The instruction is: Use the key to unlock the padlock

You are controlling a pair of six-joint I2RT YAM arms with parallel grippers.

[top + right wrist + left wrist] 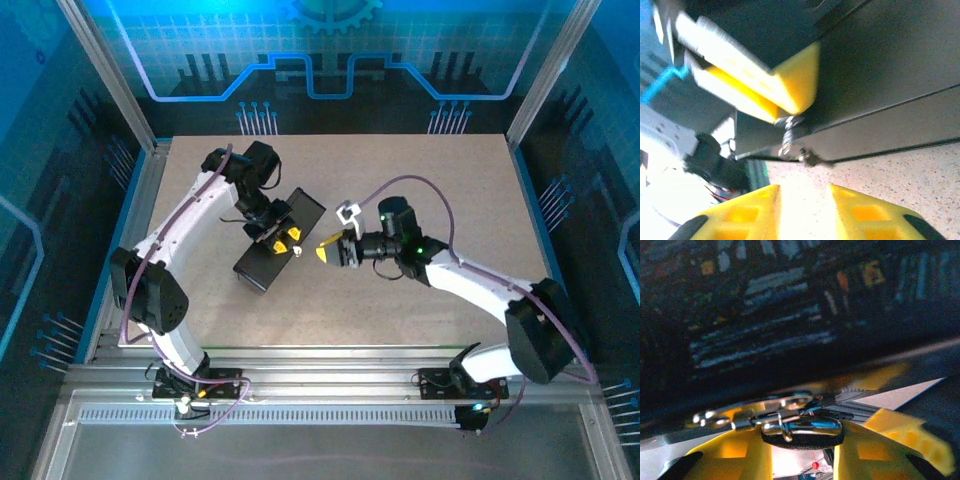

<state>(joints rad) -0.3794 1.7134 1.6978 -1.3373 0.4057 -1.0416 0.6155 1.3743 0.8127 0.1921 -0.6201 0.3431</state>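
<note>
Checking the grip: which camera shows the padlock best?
Left wrist: the padlock sits close up between the left tool's fingers. Right wrist shows it small under that tool; top external, just a speck.

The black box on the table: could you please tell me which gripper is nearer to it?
Left. The left gripper sits over the black box, fingers at its edge; the right gripper stands off to its right, bare table between.

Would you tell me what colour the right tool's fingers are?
Yellow; the fingers show best in the right wrist view.
</note>
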